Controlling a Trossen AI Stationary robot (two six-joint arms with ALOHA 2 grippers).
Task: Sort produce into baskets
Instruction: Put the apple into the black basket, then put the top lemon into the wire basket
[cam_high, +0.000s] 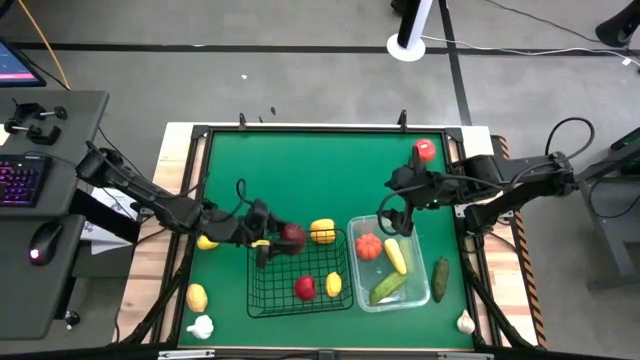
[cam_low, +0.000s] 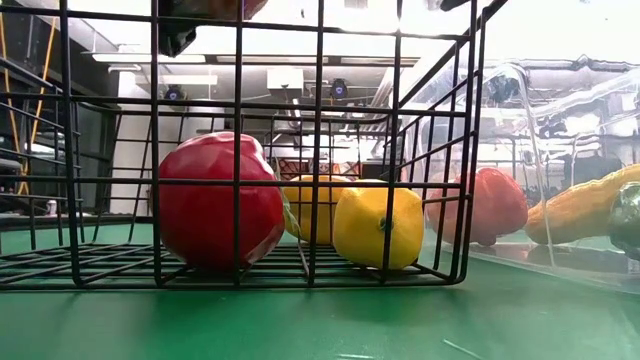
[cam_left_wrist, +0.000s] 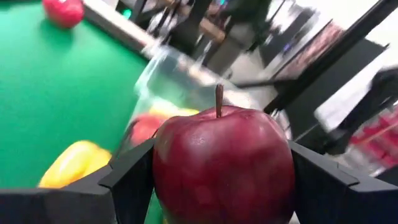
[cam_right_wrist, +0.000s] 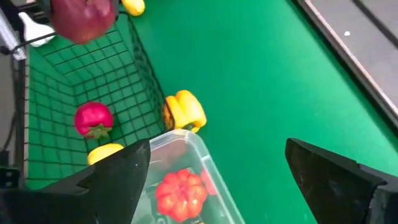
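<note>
Now: apple held over the wire basket

Stem upward, a dark red apple sits clamped between the left gripper fingers above the black wire basket, which holds one red fruit and one lemon. The right gripper hovers wide open over the clear tub.

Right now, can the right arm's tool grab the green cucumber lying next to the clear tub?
Probably yes. The right tool is open and holds nothing, hovering over the clear tub's far edge. The green cucumber lies on bare mat outside the tub on the right arm's side, with nothing on it.
</note>
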